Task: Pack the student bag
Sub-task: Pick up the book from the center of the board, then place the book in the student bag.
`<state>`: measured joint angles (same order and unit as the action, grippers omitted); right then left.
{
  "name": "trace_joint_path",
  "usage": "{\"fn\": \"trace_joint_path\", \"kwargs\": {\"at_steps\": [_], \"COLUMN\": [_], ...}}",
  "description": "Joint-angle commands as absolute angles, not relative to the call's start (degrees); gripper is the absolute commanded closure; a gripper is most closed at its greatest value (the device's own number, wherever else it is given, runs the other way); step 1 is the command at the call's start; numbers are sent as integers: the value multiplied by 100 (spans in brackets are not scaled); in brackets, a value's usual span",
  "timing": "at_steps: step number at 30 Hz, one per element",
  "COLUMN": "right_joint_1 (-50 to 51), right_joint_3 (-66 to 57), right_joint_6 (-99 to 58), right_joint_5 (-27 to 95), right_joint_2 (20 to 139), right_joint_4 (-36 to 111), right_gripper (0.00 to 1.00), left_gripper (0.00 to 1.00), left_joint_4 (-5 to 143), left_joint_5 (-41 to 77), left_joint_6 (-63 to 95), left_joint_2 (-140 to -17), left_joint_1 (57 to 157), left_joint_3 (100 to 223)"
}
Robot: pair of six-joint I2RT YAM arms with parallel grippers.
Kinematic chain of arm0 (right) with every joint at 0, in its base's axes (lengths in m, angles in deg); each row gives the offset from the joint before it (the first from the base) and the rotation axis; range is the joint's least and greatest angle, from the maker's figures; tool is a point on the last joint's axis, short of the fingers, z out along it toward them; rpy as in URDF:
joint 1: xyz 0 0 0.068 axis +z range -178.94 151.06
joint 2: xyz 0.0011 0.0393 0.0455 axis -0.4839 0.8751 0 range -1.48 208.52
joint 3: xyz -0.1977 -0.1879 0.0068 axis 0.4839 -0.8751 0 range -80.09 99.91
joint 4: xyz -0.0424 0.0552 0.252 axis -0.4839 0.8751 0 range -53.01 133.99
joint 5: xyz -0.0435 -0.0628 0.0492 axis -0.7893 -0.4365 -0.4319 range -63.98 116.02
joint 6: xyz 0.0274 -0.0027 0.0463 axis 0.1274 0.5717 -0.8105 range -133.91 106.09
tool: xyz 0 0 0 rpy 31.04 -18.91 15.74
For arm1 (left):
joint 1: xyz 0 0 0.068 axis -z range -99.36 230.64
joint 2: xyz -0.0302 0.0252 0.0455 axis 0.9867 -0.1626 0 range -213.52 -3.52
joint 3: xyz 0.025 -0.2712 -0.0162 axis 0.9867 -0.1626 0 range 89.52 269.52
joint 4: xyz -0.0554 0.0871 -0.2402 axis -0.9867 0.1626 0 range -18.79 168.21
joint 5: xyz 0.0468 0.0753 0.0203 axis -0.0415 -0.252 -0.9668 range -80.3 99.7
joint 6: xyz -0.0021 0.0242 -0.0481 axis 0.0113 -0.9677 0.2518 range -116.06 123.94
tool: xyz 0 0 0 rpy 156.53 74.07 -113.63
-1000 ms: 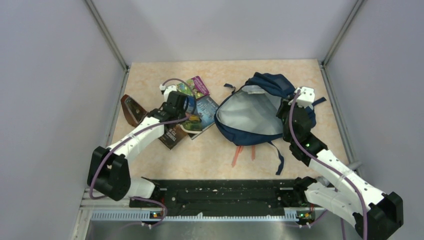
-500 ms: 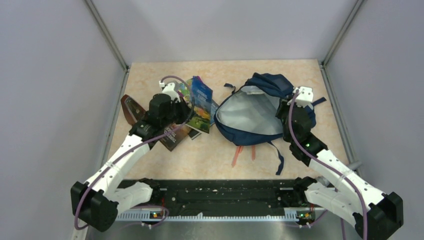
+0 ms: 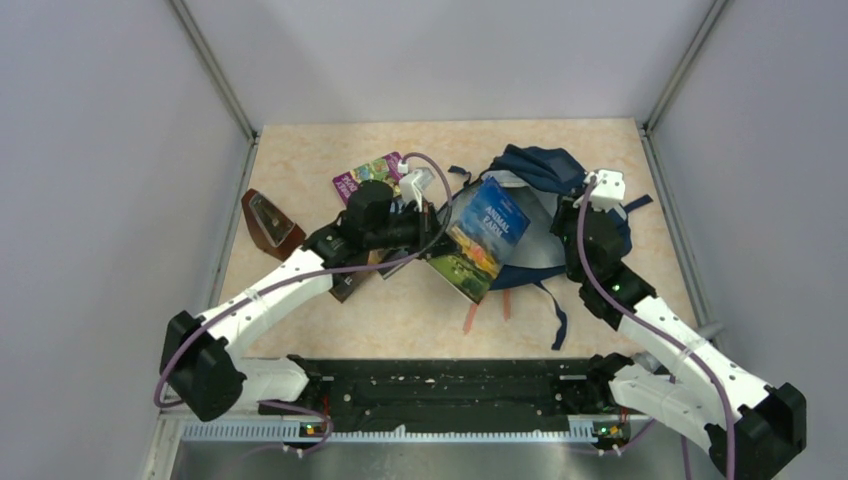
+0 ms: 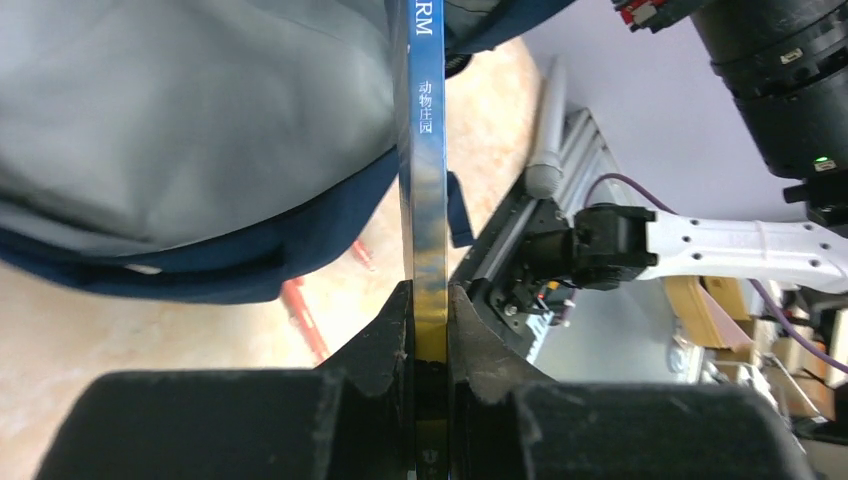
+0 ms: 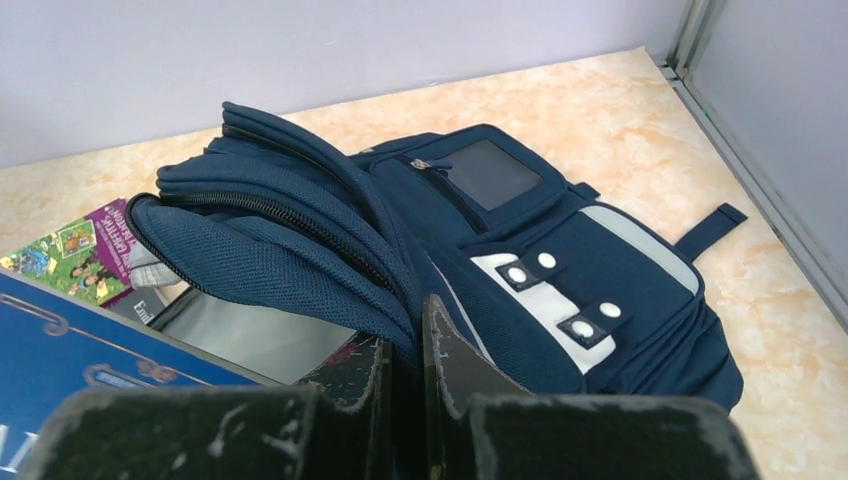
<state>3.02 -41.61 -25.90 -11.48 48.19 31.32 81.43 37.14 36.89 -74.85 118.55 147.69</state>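
Observation:
The navy student bag lies open at the back right, its grey lining showing; it also shows in the right wrist view. My left gripper is shut on a blue Animal Farm book and holds it tilted above the bag's open mouth; the book's spine runs up from between the jaws. My right gripper is shut on the bag's upper rim fabric, the jaws pinching it and holding the opening up.
A purple-green book and a dark book lie left of the bag. A brown triangular case lies at the far left. The bag's straps trail and red strips of tape on the table point toward the near rail.
My left gripper has lifted the blue book off the pile and swung it right, from beside the bag to above its open mouth. The right gripper has kept its hold on the rim.

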Motion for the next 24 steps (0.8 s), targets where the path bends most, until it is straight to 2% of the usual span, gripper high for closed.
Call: {"fn": "trace_joint_path", "kwargs": {"at_steps": [1, 7, 13, 19, 24], "right_joint_1": [208, 208, 209, 208, 209], "right_joint_3": [-3648, -3597, -3601, -3656, -3684], "right_joint_6": [-2675, -2693, -2684, -2694, -2701], "right_joint_5": [-1236, -1162, -1018, -1015, -946], "right_joint_2": [4753, 4756, 4734, 4672, 4726], "right_joint_4": [2659, 2658, 2670, 2658, 2636], "right_gripper": [100, 100, 100, 100, 100], "left_gripper": [100, 100, 100, 100, 100], "left_joint_4": [6753, 6764, 7251, 7720, 7397], "left_joint_5": [4351, 4352, 4280, 3717, 3663], "left_joint_6": [4129, 4194, 3722, 3390, 3428], "left_joint_2": [-7756, -8730, -9921, -10665, -11152], "left_joint_1": [11914, 11906, 11905, 11860, 11815], "left_joint_3": [14969, 14917, 15556, 16317, 16643]}}
